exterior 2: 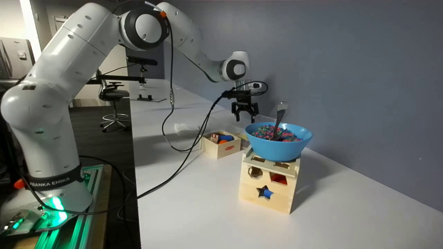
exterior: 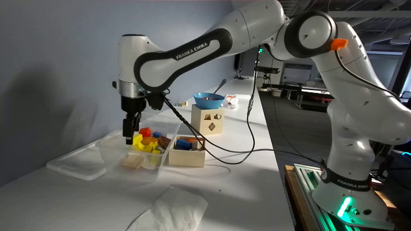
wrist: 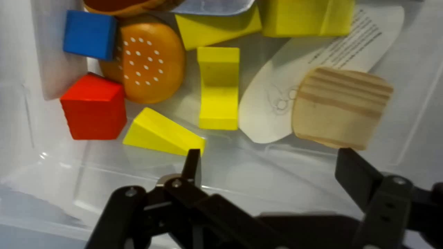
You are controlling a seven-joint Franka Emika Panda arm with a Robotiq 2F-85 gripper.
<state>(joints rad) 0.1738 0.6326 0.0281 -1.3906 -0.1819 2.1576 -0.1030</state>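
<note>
Over the clear plastic bin, the gripper hung with its jaws spread wide. The branding anyone could read said FRANKA EMIKA, on the arm and again around its base. Inside the bin, a white paper slip had print too tiny to make out, same as the red label on the wooden box just beside the bin. The yellow wedge closest to the fingers lay in the bin, long axis slanted, fat end by the red block, skinny end toward a fingertip. Mid-bin, a yellow notched block ran straight up and down the wrist view. The bin sat on a long white table near a blue-grey wall, with dark carpet and an office chair off beyond the table's edge.
</note>
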